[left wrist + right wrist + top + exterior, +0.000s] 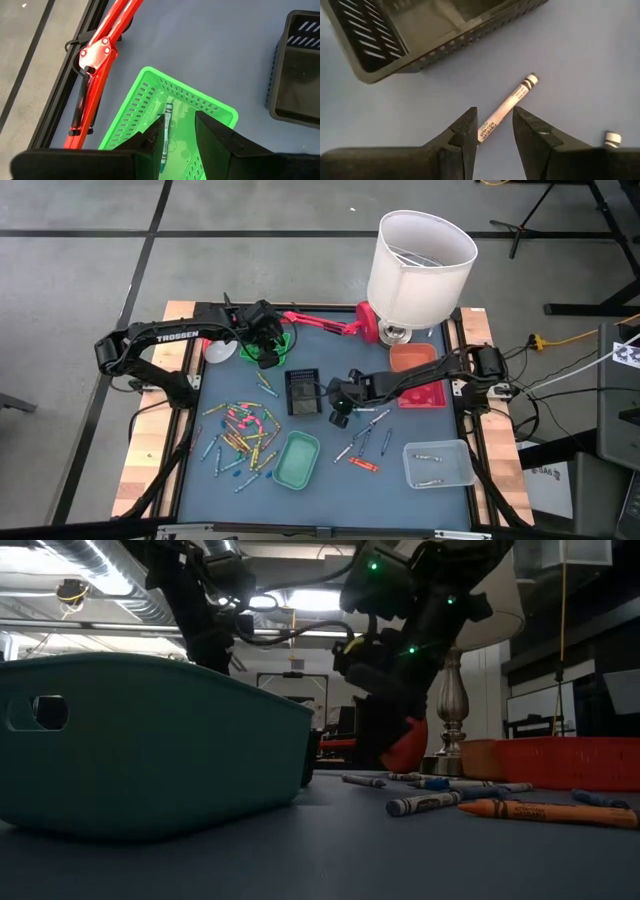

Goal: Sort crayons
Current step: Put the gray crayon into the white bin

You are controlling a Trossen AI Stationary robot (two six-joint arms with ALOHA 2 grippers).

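The left gripper [176, 131] hangs above the bright green slotted plastic basket [131, 112] at the far side of the table, its two dark fingers apart, and a green crayon [165, 131] lies inside the basket between them. The right gripper [495, 127] is low over the blue-grey table [330, 485] just beside the black slotted tray [380, 45], fingers apart on both sides of a silvery grey crayon [510, 107] lying flat, not clamped. Many mixed-colour crayons [240, 430] lie scattered near the teal tray [297, 460].
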